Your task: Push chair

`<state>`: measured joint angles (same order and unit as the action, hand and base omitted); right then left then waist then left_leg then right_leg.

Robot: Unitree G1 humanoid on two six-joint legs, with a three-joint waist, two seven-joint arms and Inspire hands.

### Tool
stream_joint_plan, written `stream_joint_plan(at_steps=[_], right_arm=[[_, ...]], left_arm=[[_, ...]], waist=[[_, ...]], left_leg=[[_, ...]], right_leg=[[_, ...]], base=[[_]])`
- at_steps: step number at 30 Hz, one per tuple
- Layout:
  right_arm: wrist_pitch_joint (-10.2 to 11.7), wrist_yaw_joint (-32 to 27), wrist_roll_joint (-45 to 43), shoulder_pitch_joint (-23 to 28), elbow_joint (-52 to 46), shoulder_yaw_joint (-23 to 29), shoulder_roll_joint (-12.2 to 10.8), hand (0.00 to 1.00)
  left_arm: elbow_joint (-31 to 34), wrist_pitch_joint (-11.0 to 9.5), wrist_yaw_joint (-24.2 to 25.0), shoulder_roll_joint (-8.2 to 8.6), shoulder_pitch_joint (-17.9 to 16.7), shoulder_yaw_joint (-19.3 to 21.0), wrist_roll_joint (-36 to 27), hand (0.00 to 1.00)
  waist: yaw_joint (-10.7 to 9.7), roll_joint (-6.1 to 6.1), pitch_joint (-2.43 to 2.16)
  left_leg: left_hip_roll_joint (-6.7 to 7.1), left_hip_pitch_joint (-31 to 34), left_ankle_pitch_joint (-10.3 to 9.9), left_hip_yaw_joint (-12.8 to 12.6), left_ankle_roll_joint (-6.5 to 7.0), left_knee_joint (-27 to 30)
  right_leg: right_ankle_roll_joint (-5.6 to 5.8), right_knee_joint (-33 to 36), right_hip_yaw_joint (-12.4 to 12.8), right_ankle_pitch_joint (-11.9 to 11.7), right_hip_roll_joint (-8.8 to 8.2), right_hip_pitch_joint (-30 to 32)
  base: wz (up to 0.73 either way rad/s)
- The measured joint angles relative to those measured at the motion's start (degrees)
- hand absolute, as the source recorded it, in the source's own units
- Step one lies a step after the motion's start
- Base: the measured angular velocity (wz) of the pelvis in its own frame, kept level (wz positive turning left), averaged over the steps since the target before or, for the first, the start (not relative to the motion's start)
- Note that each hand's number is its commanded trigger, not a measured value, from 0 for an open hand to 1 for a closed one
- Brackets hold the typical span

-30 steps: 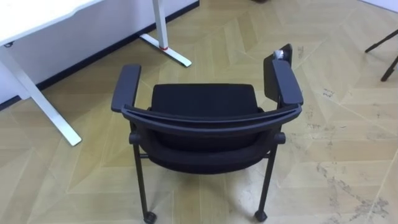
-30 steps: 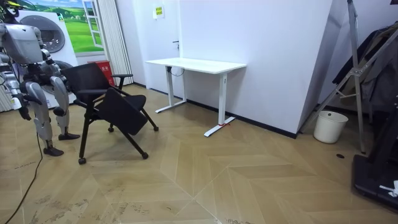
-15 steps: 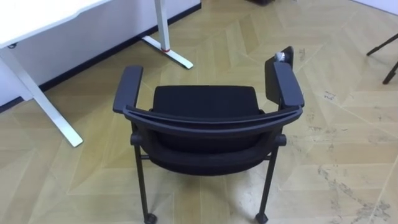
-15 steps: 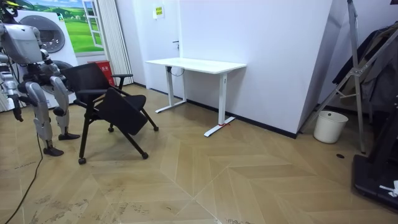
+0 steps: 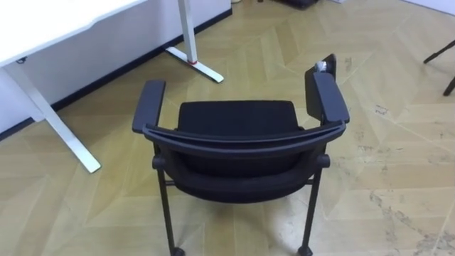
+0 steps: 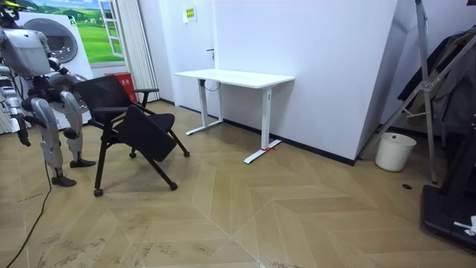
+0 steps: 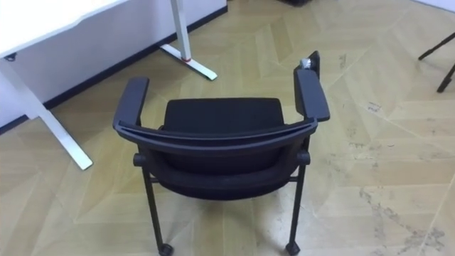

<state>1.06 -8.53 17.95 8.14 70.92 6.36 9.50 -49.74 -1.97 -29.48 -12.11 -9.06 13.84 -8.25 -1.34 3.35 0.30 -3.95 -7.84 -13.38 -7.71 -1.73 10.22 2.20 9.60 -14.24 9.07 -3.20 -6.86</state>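
I stand right behind the chair (image 5: 234,135), looking down over its curved back rail; it faces away from me, with its rear casters (image 5: 306,250) on the wood floor (image 5: 398,142) at the bottom edge of the eye views. My right hand (image 6: 24,138) hangs low beside the body at the room view's left, apart from the chair. It is open. The chair's left armrest (image 5: 148,107) lies level, and a folded black tablet (image 5: 318,84) stands upright against the inner side of the right armrest. Ahead and to the left is the white desk (image 5: 57,14). Its near leg (image 5: 53,121) meets the floor well left of the chair, and the foot of its far leg (image 5: 199,65) lies just ahead of the left armrest, with a strip of floor between them. Straight ahead and to the right the floor is open and scuffed, and two dark stand legs (image 5: 442,60) cut in at the right edge. In the room view the chair stands between me and the desk, with floor running on past it toward a white bin (image 6: 395,151) by the wall.
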Motion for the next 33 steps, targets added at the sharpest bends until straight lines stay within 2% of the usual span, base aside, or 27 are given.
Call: stream_joint_plan(at_steps=[3,4,8,10,13,17,22,28,33], right_arm=[[-0.3,0.0,-0.7,-0.2,-0.2,0.6,0.0,0.0],[-0.4,0.1,-1.7,-0.3,-0.4,0.7,0.0,0.0],[-0.3,1.7,-2.7,-0.5,-0.5,0.6,0.5,0.0],[-0.3,1.9,-2.3,-0.4,-0.5,0.6,0.6,0.0],[-0.3,2.3,-2.2,-0.6,-0.3,0.7,0.6,0.0],[-0.3,3.7,-2.0,-1.0,0.1,0.7,0.6,0.0],[-1.0,5.6,-2.0,-2.1,0.4,0.9,0.5,0.0],[-1.1,6.2,-2.2,-1.6,0.4,1.8,0.5,0.0],[-1.1,6.2,-2.3,-1.8,0.4,2.2,0.3,0.0]], left_arm=[[4.2,0.1,-2.1,-0.11,0.0,0.1,6.8,0.0],[6.1,0.0,-2.9,-0.33,0.1,0.1,9.3,0.0],[7.0,-0.2,-4.3,-1.18,2.0,-0.1,15.8,0.0],[7.2,-0.2,-5.1,-1.37,3.2,-0.5,18.3,0.0],[8.5,-0.2,-6.0,-1.45,4.1,-0.6,22.3,0.0],[12.8,-0.2,-5.9,-1.47,4.5,-1.7,28.0,0.0],[19.5,0.4,-5.8,-1.54,4.6,-2.2,36.4,0.0],[25.6,1.1,-4.7,-1.85,4.6,-3.6,46.0,0.0],[28.8,1.2,-4.7,-2.11,4.9,-4.3,50.9,0.0]], waist=[[-0.1,0.53,0.12],[-0.1,0.37,-0.05],[-0.6,0.97,-0.27],[-1.2,1.51,-0.52],[-1.9,1.89,-0.58],[-2.5,1.64,-0.43],[-3.5,1.18,-0.24],[-4.3,1.01,-0.23],[-4.9,1.02,-0.28]], left_leg=[[0.08,0.2,0.0,0.0,0.01,0.0],[0.08,0.4,0.0,0.0,0.0,0.0],[0.09,0.6,0.0,0.0,0.0,-0.2],[0.15,0.6,0.0,0.1,0.01,-0.4],[0.18,0.2,0.0,0.2,0.03,-0.3],[0.22,-0.4,0.0,0.2,0.03,-0.4],[0.41,-0.5,0.1,-0.2,0.09,-0.5],[0.55,-0.4,0.1,-0.1,0.11,-0.6],[0.54,-0.4,0.1,-0.1,0.11,-0.7]], right_leg=[[0.04,-0.1,0.1,0.0,-0.02,0.1],[0.04,0.0,0.1,0.0,-0.02,0.4],[0.04,-0.1,0.1,0.0,-0.01,0.5],[0.04,-0.1,0.1,0.0,-0.02,0.5],[0.05,-0.1,0.1,0.0,-0.06,0.2],[0.11,-0.1,0.2,0.1,-0.11,-0.4],[0.28,-0.2,1.4,0.2,-0.16,-0.2],[0.29,-0.9,1.4,0.2,-0.16,-0.3],[0.29,-1.0,1.6,0.2,-0.16,-0.2]], base=[[0.0],[0.0],[0.0],[0.0],[0.0],[0.0],[-0.05],[0.01],[0.0]])
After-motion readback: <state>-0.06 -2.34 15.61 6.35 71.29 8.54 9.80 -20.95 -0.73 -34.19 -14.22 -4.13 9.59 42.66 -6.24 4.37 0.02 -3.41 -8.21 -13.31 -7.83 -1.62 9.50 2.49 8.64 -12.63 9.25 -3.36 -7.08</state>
